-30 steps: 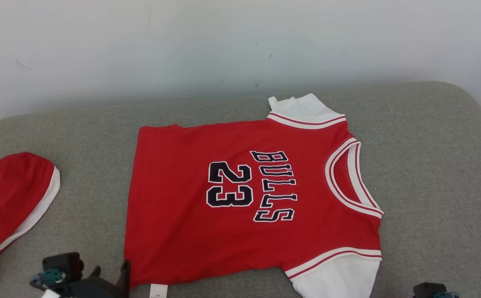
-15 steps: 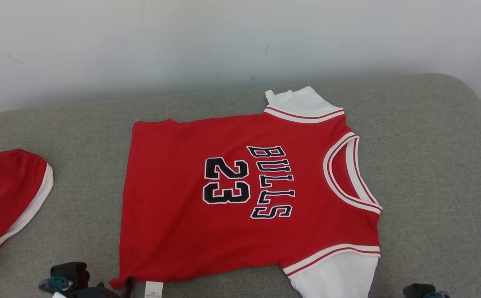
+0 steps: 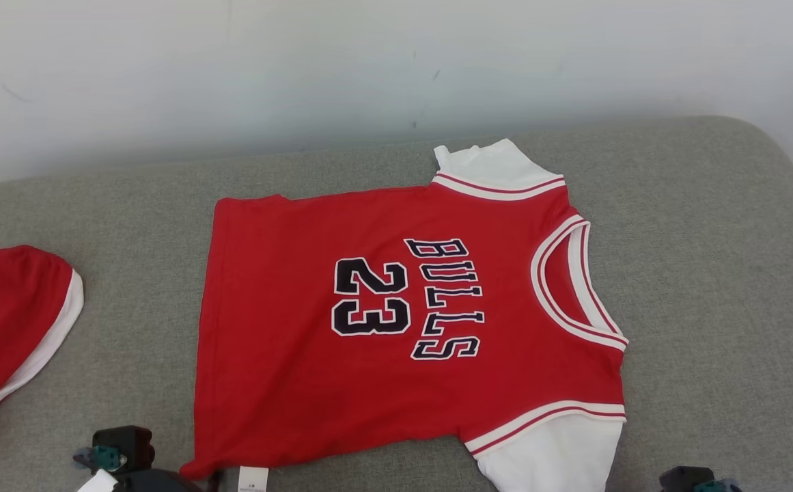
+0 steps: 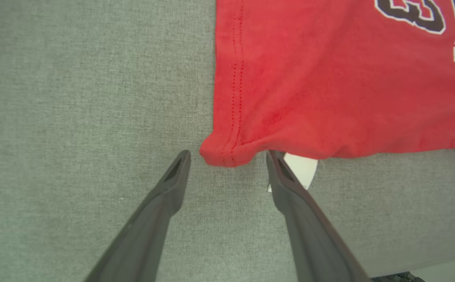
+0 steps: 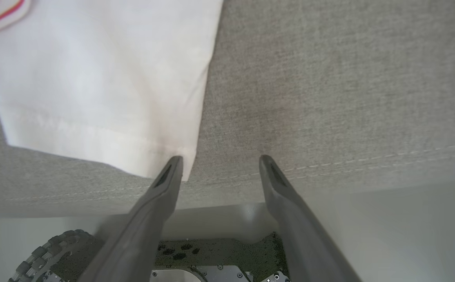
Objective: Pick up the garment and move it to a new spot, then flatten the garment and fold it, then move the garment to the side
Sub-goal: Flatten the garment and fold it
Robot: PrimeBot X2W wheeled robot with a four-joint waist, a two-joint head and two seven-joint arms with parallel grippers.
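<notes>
Garment (image 3: 410, 321) lies on cushion (image 3: 710, 273), with another cloth (image 3: 7, 321), perhaps shorts, leftward

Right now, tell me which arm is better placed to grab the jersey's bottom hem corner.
Left. The left gripper is open with the jersey hem corner between its fingertips; the right gripper, also open, sits beside the white sleeve at the cushion edge.

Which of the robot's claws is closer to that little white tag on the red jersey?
Left. The left gripper, open, points at the jersey's hem corner, one finger overlapping the white tag. The right gripper, open, sits at the white sleeve, the jersey's other end.
</notes>
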